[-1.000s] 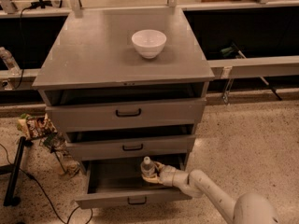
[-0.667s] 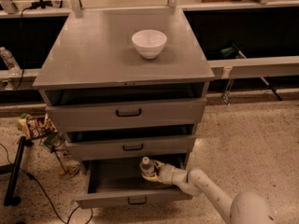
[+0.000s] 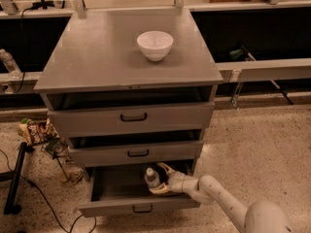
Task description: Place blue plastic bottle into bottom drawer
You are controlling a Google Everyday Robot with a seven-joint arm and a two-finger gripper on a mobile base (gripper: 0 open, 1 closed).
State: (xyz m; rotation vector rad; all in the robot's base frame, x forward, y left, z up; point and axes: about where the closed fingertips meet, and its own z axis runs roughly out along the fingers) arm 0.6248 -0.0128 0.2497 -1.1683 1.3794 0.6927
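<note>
The blue plastic bottle (image 3: 151, 178) stands upright inside the pulled-out bottom drawer (image 3: 112, 207), toward its right half, with its white cap up. My gripper (image 3: 155, 179) reaches into the drawer from the right. Its fingers are spread apart, one behind the bottle and one in front of it, with a gap on each side. The arm runs from the lower right corner of the view.
A white bowl (image 3: 155, 44) sits on the grey cabinet top (image 3: 92, 57). The two upper drawers (image 3: 131, 118) stand slightly ajar. Snack bags (image 3: 35, 131), cables and a black stand leg (image 3: 14, 178) lie on the floor at the left.
The bottle has sunk a little lower in the drawer. The gripper's fingers have spread away from it.
</note>
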